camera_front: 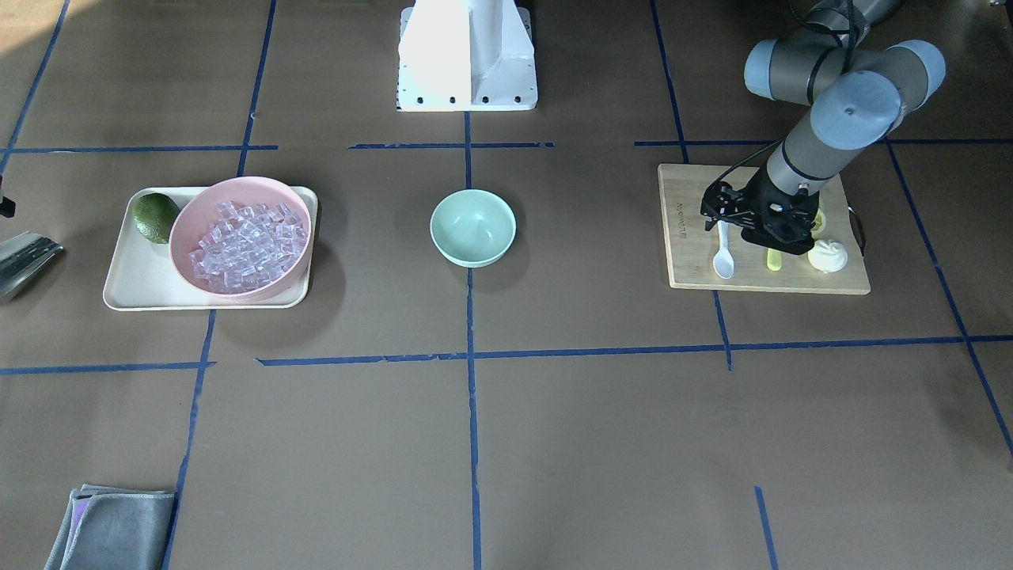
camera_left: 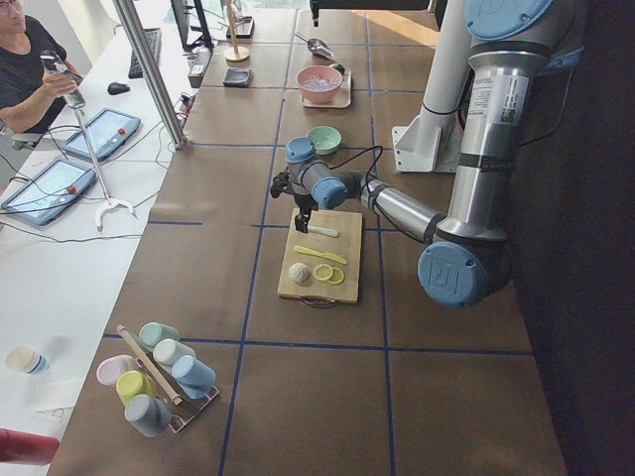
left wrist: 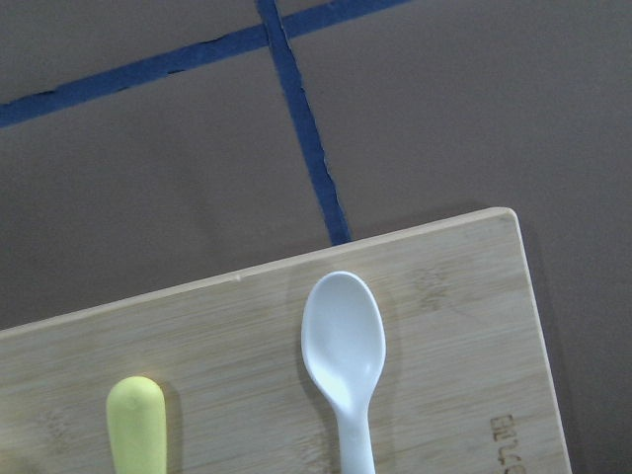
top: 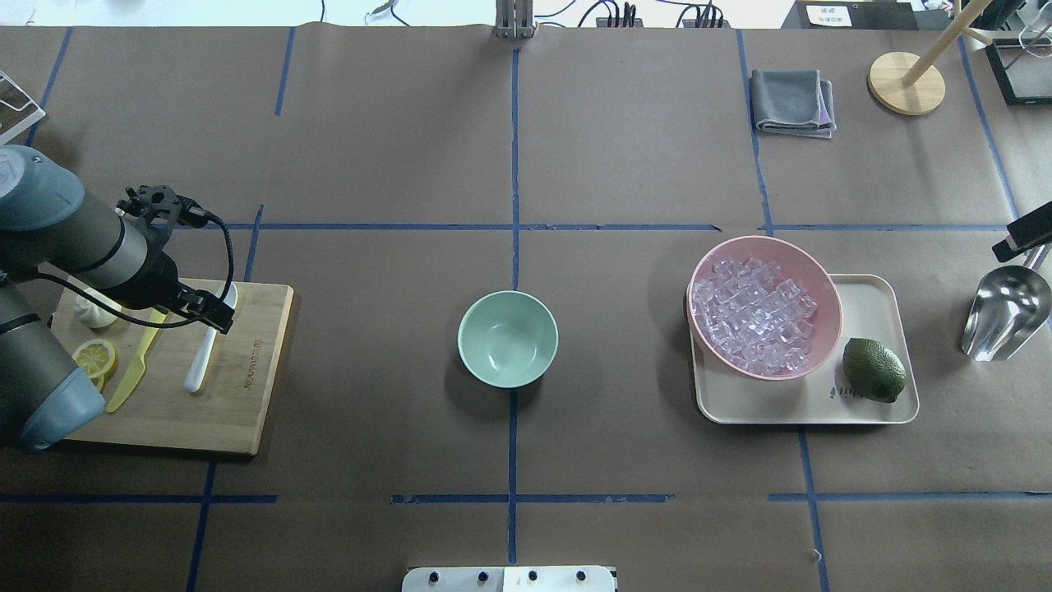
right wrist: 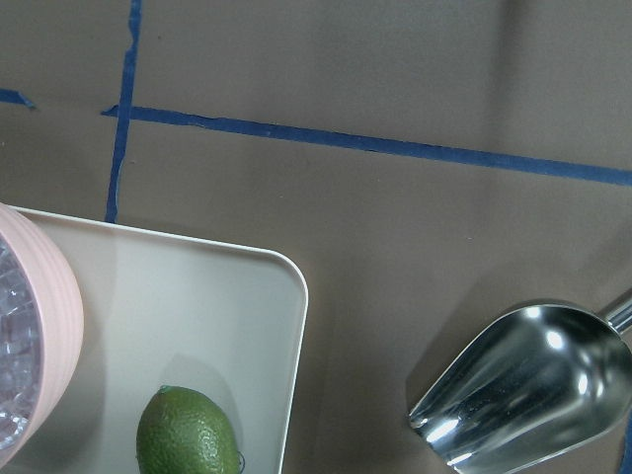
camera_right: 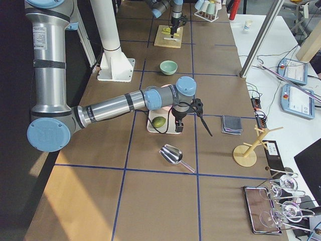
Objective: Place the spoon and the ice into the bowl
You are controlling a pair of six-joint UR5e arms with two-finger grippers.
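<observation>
The white spoon (camera_front: 722, 260) lies flat on the wooden cutting board (top: 246, 370), scoop toward the far edge; it also shows in the overhead view (top: 199, 366) and the left wrist view (left wrist: 343, 341). My left gripper (top: 212, 314) hovers over the spoon's handle, looks open, and holds nothing. The mint-green bowl (top: 507, 339) stands empty at the table's middle. The ice (top: 752, 316) fills a pink bowl (top: 814, 271) on a cream tray (top: 871, 296). My right gripper (top: 1023, 236) shows at the overhead view's right edge, above a metal scoop (top: 1004, 312); I cannot tell how its jaws stand.
A yellow-green knife (top: 136, 366), lemon slices (top: 93, 358) and a white bun-shaped ball (top: 94, 311) share the board with the spoon. A lime (top: 873, 370) sits on the tray. A folded grey cloth (top: 791, 100) and a wooden stand (top: 906, 82) are at the far right.
</observation>
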